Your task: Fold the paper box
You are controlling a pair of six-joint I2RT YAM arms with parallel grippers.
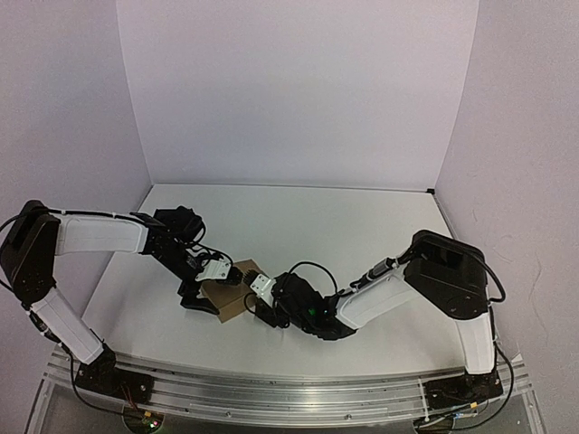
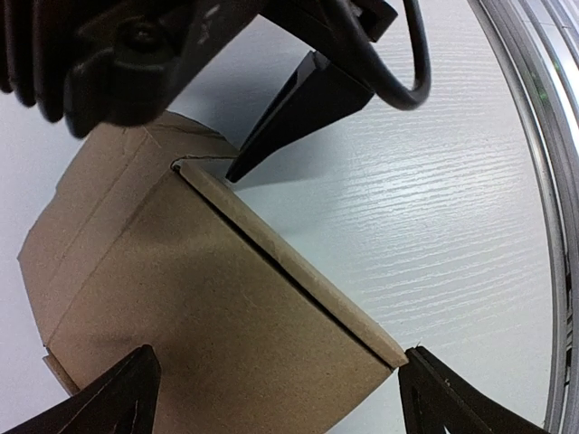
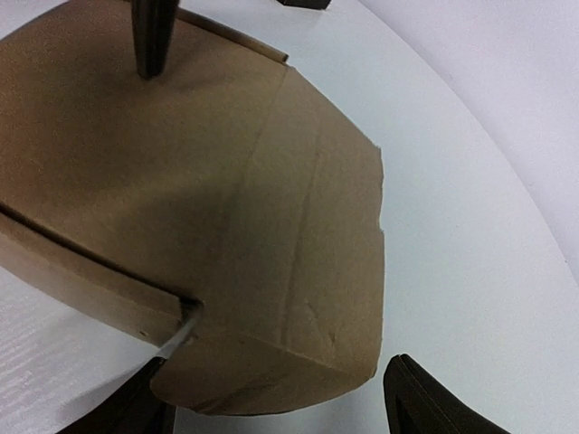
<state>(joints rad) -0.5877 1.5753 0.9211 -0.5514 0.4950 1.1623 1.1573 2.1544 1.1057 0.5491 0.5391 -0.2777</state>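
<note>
Here both arms bent low toward lower centre; left claw (image 2: 280, 354) stood open astride the paper box (image 1: 228, 298), right claw (image 3: 280, 366) open at its corner; bench (image 1: 298, 226) lay open above.

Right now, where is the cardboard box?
In the top view, the box sits on the table near its front edge, left of centre, where the tips of the left arm and right arm meet.

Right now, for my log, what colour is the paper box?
Plain brown cardboard paper box, clearest in the left wrist view.
</note>
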